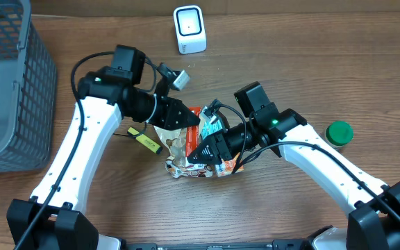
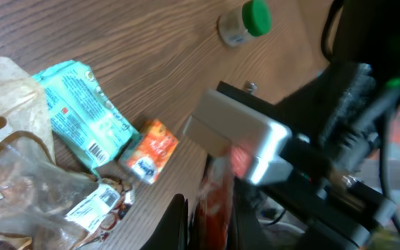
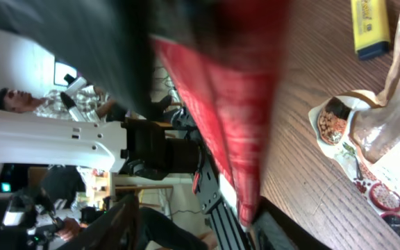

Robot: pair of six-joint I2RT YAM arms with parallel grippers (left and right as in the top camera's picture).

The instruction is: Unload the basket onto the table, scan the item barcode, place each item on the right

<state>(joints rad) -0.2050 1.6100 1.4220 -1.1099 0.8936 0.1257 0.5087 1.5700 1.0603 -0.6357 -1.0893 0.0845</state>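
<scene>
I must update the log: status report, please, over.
Left gripper shut on red packet. Right gripper open around it. Scanner not yet reached; other packets lie on table below.

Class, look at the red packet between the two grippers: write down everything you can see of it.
The red packet is a thin, glossy pouch, apparently plastic film, creased, red with pale streaks; its print is too blurred to read. It is held on edge above the table. The left gripper is shut on it, pinching one end. Its other end sits between the right gripper's parted fingers. No barcode shows.
</scene>
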